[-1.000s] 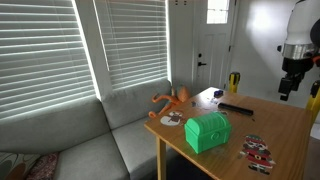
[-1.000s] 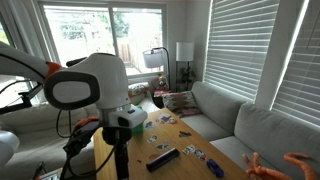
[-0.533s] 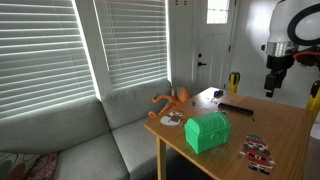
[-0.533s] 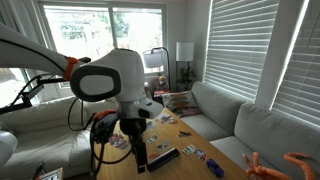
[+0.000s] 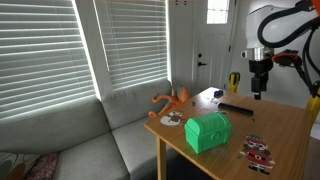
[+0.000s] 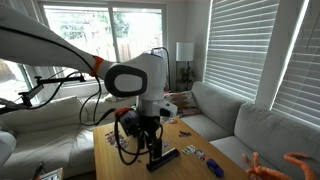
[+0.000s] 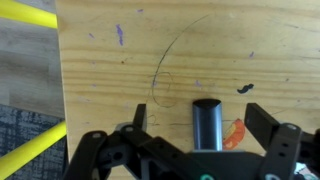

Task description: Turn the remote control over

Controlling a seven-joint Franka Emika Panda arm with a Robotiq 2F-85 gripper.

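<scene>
**Exterior view:** the gripper [image 5: 258,92] is hanging above the far end of the wooden table [image 5: 290,130]. The remote control [image 5: 236,107] is lying flat below it, beyond the green chest-shaped box [image 5: 208,131]. I can't read the jaw state from here.

**Exterior view:** the arm is blocking a lot. The remote control [image 6: 168,155] is lying flat on the table, with the gripper [image 6: 151,146] over one end of it. Contact isn't readable.

**Wrist view:** the gripper [image 7: 198,113] is released, jaws standing wide apart with nothing between the pads. One end of the remote control [image 7: 207,125] is showing between them. Its long axis is running away from the camera, so the jaws are already spanning the narrow width. A small orange piece [image 7: 233,133] is sitting just beside that end.

**My read:** we're in the approach, pre-grasp. To do it well:
- Centre the jaws on the remote, which is sitting slightly off-middle.
- Keep the yaw as it is and descend straight.
- The bar is flat and thin, so the fingertips need to come nearly down to the wood before closing on the long edges.
- Keep that orange piece out of the pinch.
- Lift just clear, roll the wrist half a turn and set it down flat.
- Gripping this near the end risks the bar drooping or slipping, so moving closer to its middle looks safer.
</scene>
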